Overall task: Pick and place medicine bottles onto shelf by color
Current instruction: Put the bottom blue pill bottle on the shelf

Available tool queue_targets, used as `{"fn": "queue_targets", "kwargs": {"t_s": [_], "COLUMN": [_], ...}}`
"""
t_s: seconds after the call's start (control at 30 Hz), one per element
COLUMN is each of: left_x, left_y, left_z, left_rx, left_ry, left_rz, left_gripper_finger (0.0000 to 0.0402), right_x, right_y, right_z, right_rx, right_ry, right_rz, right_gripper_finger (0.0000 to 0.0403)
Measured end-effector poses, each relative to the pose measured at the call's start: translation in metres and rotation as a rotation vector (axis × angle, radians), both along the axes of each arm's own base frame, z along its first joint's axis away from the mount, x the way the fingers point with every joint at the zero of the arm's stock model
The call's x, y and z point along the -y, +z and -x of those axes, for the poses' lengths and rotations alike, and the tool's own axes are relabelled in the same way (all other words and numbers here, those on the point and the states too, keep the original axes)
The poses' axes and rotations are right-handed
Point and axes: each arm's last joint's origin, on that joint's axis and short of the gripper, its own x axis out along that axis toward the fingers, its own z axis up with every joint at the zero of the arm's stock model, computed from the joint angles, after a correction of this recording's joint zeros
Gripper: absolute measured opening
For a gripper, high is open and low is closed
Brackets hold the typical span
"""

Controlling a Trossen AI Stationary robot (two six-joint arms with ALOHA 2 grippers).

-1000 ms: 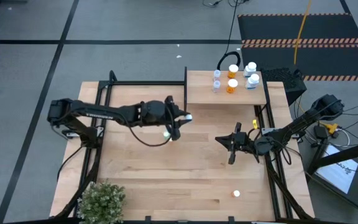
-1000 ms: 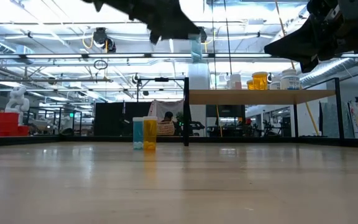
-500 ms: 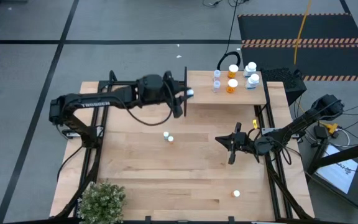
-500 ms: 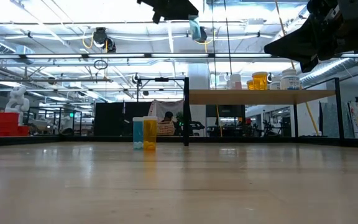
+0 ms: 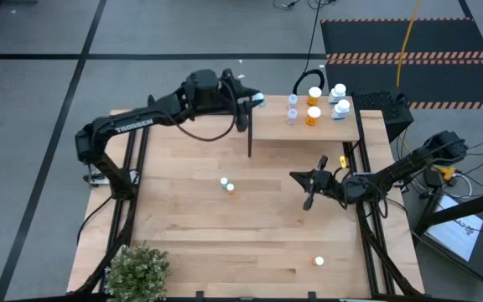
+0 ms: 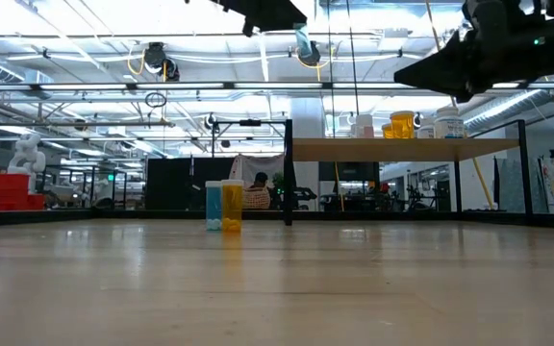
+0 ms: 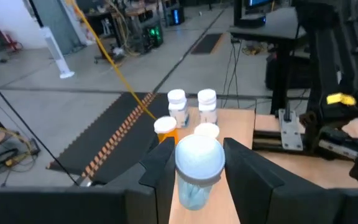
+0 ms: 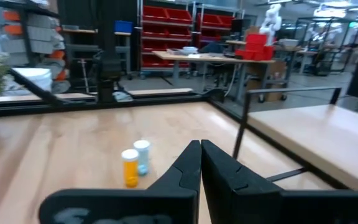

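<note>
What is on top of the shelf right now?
The shelf carries a cluster of white-capped bottles from its middle to its right side: orange ones and pale blue ones. From the low view they overlap, so an exact count there is hidden.

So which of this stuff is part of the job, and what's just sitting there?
Job: shelf; bottles on it; blue bottle in left pincer; table pair; lone orange bottle.
Lying about: plant; cables.

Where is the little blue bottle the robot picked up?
The blue bottle is held in the left gripper, up in the air by the shelf's left end.
</note>
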Motion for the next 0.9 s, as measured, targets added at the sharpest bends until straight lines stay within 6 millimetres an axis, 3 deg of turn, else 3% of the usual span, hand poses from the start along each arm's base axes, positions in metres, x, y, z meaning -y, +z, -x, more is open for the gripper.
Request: {"fn": "queue_targets", "kwargs": {"t_s": [0.37, 0.57, 0.77, 0.9], "left_x": [-0.055, -0.085, -0.097, -0.102], "left_y": [-0.002, -0.016, -0.045, -0.052], "left_z": [-0.044, -0.067, -0.079, -0.078], "left_rx": [0.006, -0.051, -0.122, -0.142], "left_ry": [0.005, 0.037, 0.053, 0.071], "left_rz": [0.042, 0.104, 0.154, 0.189], "left_gripper_finger": [0.0127, 0.0127, 0.0127, 0.0127], "right_x": [0.008, 0.009, 0.008, 0.008], "right_y": [0.000, -0.001, -0.001, -0.001], "right_z": [-0.003, -0.003, -0.003, -0.003], "right_rx": [-0.016, -0.022, -0.022, -0.020], "right_ry": [0.011, 0.021, 0.022, 0.045], "right_rz": [0.044, 0.042, 0.041, 0.021], "right_gripper_finger": [0.0004, 0.0004, 0.0004, 0.0004]}}
